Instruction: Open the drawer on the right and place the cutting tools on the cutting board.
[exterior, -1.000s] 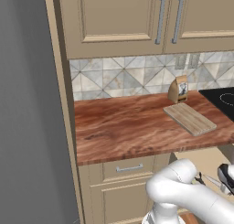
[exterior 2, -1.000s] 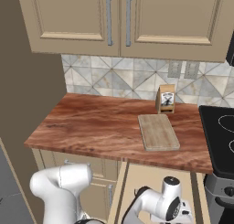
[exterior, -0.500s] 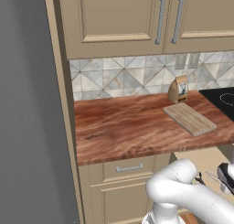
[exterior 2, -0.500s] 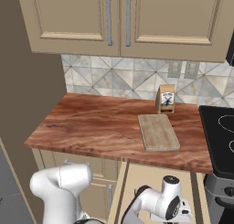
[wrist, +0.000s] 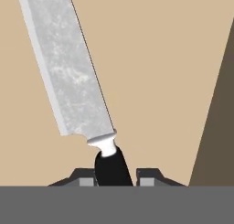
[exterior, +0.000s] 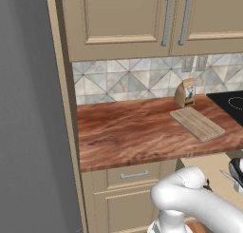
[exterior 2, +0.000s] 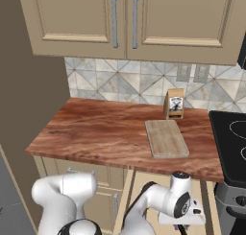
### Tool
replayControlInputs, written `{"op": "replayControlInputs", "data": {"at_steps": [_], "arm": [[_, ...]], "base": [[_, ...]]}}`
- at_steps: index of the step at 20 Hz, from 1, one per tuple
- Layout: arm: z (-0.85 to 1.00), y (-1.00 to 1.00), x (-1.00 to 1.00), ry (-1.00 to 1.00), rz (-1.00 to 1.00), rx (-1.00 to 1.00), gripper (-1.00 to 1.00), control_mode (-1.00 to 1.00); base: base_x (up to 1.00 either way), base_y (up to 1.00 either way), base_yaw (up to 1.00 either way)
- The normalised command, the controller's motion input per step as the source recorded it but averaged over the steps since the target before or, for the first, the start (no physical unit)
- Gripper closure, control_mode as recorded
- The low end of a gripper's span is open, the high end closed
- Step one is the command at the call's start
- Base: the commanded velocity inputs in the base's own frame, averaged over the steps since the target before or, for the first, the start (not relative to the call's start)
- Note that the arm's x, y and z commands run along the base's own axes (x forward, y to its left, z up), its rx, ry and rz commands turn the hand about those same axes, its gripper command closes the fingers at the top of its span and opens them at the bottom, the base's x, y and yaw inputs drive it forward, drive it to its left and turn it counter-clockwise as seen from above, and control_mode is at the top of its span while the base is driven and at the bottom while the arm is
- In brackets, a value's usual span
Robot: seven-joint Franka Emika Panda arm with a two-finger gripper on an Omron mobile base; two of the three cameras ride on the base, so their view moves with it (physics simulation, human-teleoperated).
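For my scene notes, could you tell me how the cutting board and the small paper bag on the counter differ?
The cutting board lies flat on the counter; the paper bag stands upright. The cutting board is pale wood with lengthwise grain stripes; the paper bag is darker brown with a label on its front. The cutting board covers much more counter than the paper bag. The bag stands just behind the board, by the tiled wall.

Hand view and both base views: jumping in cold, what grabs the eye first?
In the hand view, a knife with a silver blade runs up over the tan drawer floor, its black handle between the pincer fingertips. In the base views, the bare cutting board lies on the reddish counter beside a small paper bag.
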Motion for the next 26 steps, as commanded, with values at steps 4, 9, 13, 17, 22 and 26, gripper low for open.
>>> {"op": "replayControlInputs", "data": {"at_steps": [4,9,13,17,22,26], "arm": [[0.71,0.0,0.0,0.24,0.0,-0.01,1.0,-1.0],[0.72,0.0,-0.19,0.19,-0.01,0.0,1.0,-1.0],[1.0,0.0,0.01,0.01,0.0,0.0,1.0,-1.0],[1.0,0.0,0.02,-0.08,0.0,0.0,1.0,-1.0],[0.99,0.0,0.28,-0.18,0.0,0.0,1.0,-1.0],[0.83,0.1,0.62,-0.2,0.0,0.03,1.0,-1.0]], "base": [[0.0,0.0,0.0],[0.0,0.0,0.0],[0.0,0.0,0.0],[0.0,0.0,0.0],[0.0,0.0,0.0],[0.0,0.0,0.0]]}}
